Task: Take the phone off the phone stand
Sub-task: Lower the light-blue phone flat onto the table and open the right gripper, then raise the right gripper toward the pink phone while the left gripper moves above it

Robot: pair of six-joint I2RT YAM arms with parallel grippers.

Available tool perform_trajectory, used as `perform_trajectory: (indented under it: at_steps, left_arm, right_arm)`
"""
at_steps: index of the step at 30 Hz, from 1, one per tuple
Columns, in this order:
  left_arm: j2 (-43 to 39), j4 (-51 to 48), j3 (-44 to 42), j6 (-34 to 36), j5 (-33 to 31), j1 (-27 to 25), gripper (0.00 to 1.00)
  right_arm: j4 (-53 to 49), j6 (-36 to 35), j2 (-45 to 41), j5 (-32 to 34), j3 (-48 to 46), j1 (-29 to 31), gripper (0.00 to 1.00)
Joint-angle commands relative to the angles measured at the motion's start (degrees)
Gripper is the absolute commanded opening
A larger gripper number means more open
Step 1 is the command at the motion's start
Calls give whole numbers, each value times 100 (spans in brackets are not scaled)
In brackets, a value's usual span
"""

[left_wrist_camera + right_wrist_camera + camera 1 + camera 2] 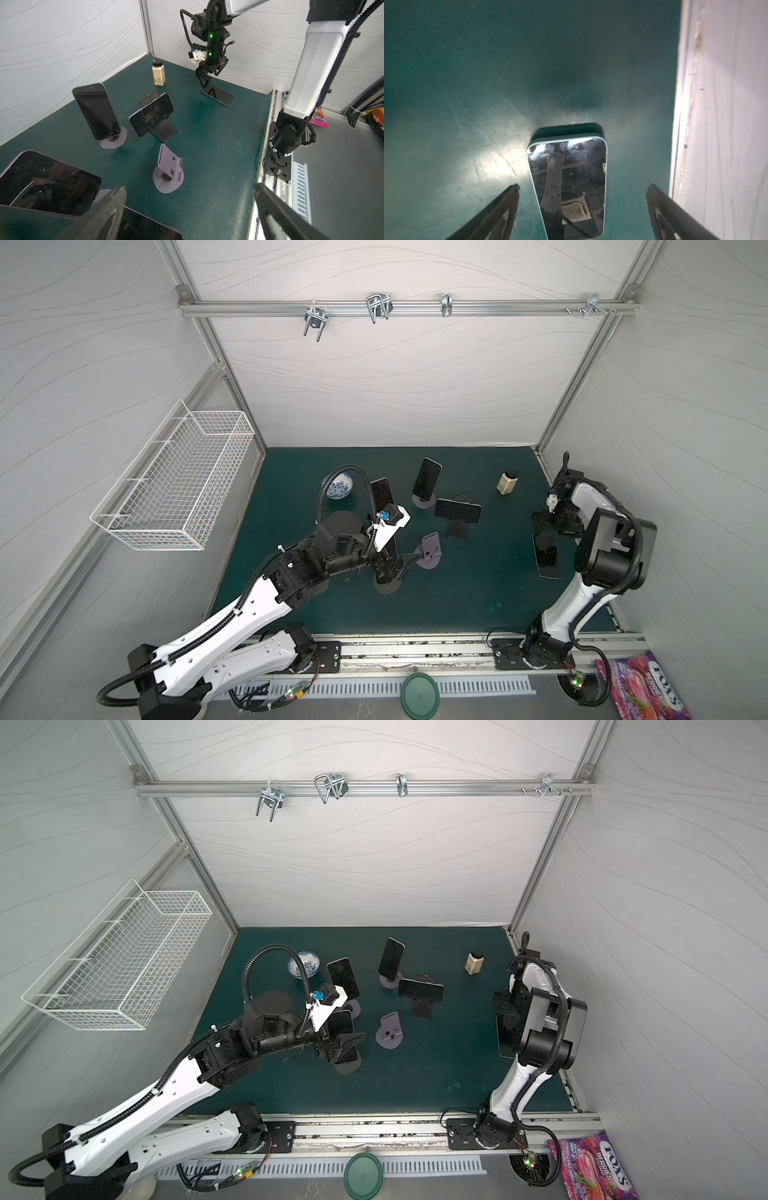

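A phone (pixel 569 182) lies flat, screen up, on the green mat at the right (pixel 547 556). My right gripper (pixel 584 186) hangs open just above its far end, fingers apart on either side and touching nothing (pixel 209 81). An empty purple phone stand (pixel 430 549) stands mid-table (pixel 169 164). Three more phones rest on stands: an upright one (pixel 427 477), a landscape one (pixel 458 510) and one behind my left wrist (pixel 343 977). My left gripper (pixel 190 187) is open beside a further stand-mounted phone (pixel 343 1036), one finger across its edge, gripping nothing.
A spice jar (pixel 508 483) stands at the back right and a blue-and-white bowl (pixel 340 485) at the back left. A white wire basket (pixel 174 485) hangs on the left wall. A green lid (pixel 419 697) and a candy bag (pixel 648 689) lie off the mat in front.
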Motion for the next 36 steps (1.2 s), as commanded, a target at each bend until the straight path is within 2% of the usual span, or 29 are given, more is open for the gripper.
perform_trajectory:
  at_steps: [1,11,17,25,28,32,36]
  left_arm:
    - [-65,140,258,17,3,-18,97]
    - [77,147,376,-179,-83,-16,97]
    - [235,53,584,-268,-264,-16,95]
    - [408,-345,956,-644,-1028,-17,93]
    - [449,-673,1133,-1108,-1651,-18,91]
    - [399,-1406,1296,-1736,-2340,-17,87]
    - [163,-1822,1184,-2235,-2762,-21,87]
  right_arm:
    - [-134,85,-398,-158,215,2,97]
    - [-236,412,-1400,-560,660,411,97]
    - [-85,754,-2203,-1319,596,798,95]
    - [358,1694,-3460,-1883,-186,1896,90]
    - [530,2108,-3859,-2003,-478,2422,88]
    - [909,2621,-4482,-1691,-839,3390,84]
    - [1022,2926,-4823,-1314,-930,4443,84]
